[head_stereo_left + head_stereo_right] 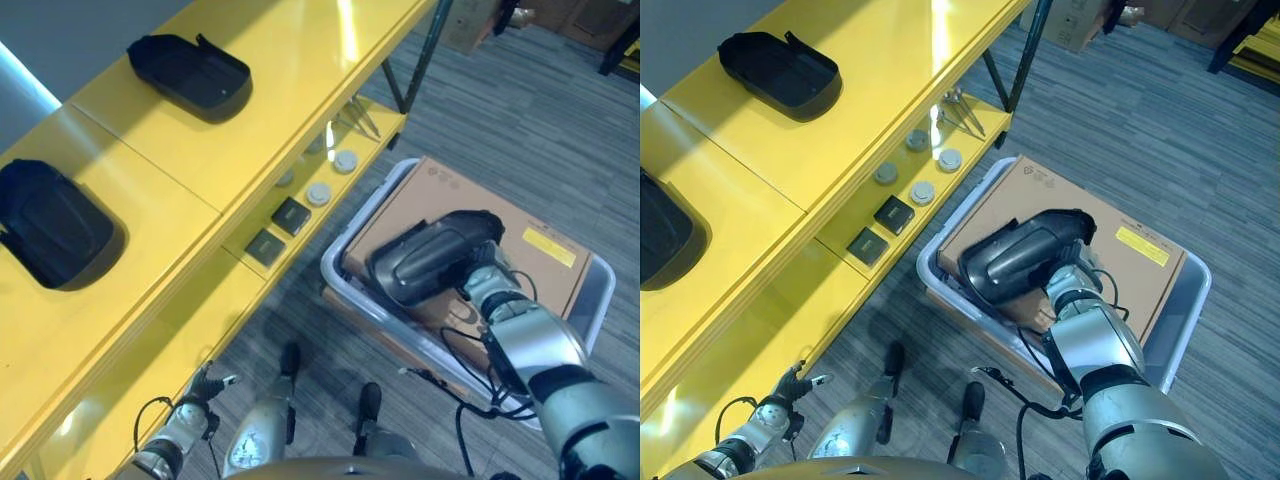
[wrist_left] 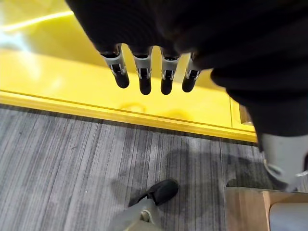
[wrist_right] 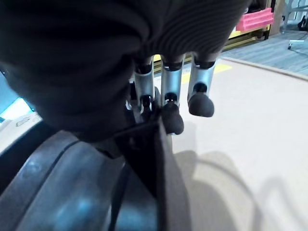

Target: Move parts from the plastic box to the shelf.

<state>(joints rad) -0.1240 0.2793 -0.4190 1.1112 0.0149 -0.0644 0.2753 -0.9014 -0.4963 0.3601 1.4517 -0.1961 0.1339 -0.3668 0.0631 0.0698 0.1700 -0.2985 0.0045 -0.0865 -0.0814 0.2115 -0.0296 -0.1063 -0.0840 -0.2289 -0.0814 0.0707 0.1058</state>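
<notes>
Part Set-Down In Plastic Box

Transfer of one part is appearing to be in hand: the right hand (image 1: 480, 275) is holding a dark moulded part (image 1: 432, 258) above the cardboard sheet (image 1: 520, 240) that is lying in the grey plastic box (image 1: 345, 285) on the carpeted floor; in the right wrist view its fingers (image 3: 172, 103) are curling over the part's edge, pinching it against the hand; the thumb is hidden, so its contact cannot be told. The left hand (image 1: 200, 392) is hanging low beside the yellow shelf (image 1: 150, 200), with its fingers (image 2: 142, 79) straight, side by side and holding nothing.

Two similar dark parts (image 1: 188, 70) are already resting on the shelf's top surface, well apart from each other; small round discs (image 1: 318, 193) and flat dark squares (image 1: 290, 215) are lying on the lower tier.

The part's long axis is running across the box's long side; its broad rounded end is pointing toward the shelf and the robot's left, its narrower end toward the wrist.

The next move is likely calling for setting the part down on the cardboard in the box and letting go.
</notes>
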